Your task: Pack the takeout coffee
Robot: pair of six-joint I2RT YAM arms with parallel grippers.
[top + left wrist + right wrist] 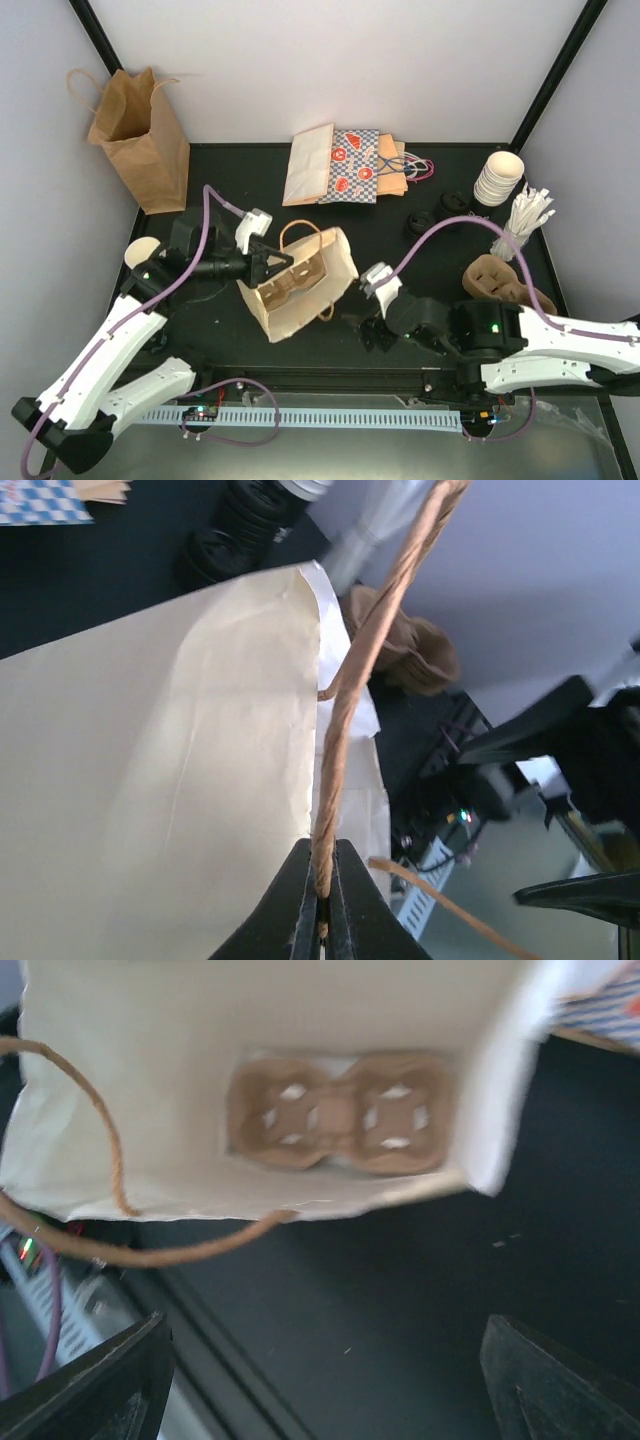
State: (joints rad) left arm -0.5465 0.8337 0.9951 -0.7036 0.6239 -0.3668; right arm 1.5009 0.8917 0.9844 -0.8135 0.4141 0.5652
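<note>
- L gripper [322, 895]: clamped shut on the twine handle [345, 730] of the cream bag [150, 780], right at the rim. It props the mouth open.
- R gripper [325, 1365]: fingers spread wide, nothing betw. them. Sits high over the bare desk [400, 1280], just in front of the bag mouth, cam looking straight in.
- Cream bag: mid-desk, betw. the two arms. Upright or tipped toward the R arm, can't tell for sure.
- Inside: one brown 2-slot carrier [340, 1110] flat on the bag bottom, both slots empty. No cups in the bag.
- Step, my read: carrier is in, cups not yet. R arm is free, so a cup fetch looks next.
- Takeout cups [498, 180]: white nested stack, far R corner of desk, well apart from the bag.
- Next move calls for: R gripper to reach far R, lift one cup w/o dragging the rest, then seat it in a carrier slot. L should hold the handle so the mouth doesn't sag.
- Other containers:
  - Brown paper bag [140, 140]: upright, far L corner, contents not visible.
  - Printed bags [345, 165]: folded flat at the back.
  - Spare carriers [495, 280]: stacked R of the R gripper.
  - White sticks [525, 215]: just beside the cups.
  - Black lids [440, 215]: near the cups.
</note>
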